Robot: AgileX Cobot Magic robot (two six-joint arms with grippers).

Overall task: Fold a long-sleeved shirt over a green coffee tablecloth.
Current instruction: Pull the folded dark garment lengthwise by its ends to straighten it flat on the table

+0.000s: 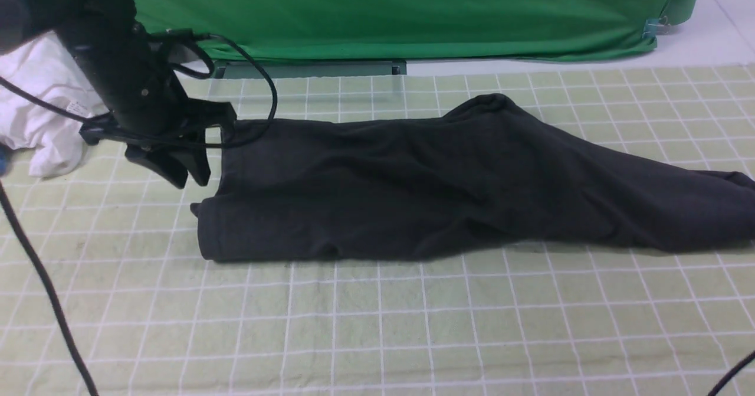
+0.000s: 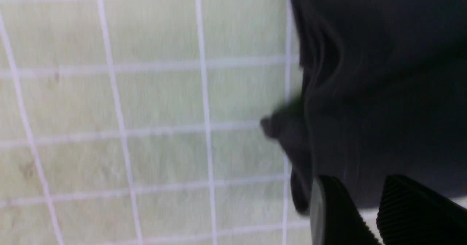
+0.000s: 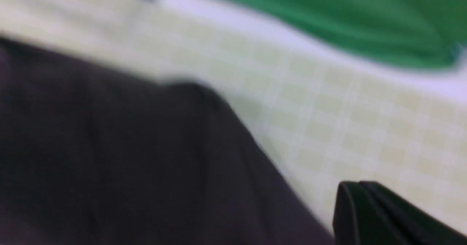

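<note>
Long-sleeved shirt (image 1: 413, 189) on green coffee tablecloth (image 1: 377, 325); left pincer (image 1: 189, 179) released beside it, right pincer (image 3: 352, 197) clenched (unheld folds may slump).

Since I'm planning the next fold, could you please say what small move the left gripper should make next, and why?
Probably lower the left gripper onto the left end of the shirt and close. Its jaws stand apart and empty beside that edge, and the shirt lies as a long band on the tablecloth, not yet folded across.
</note>
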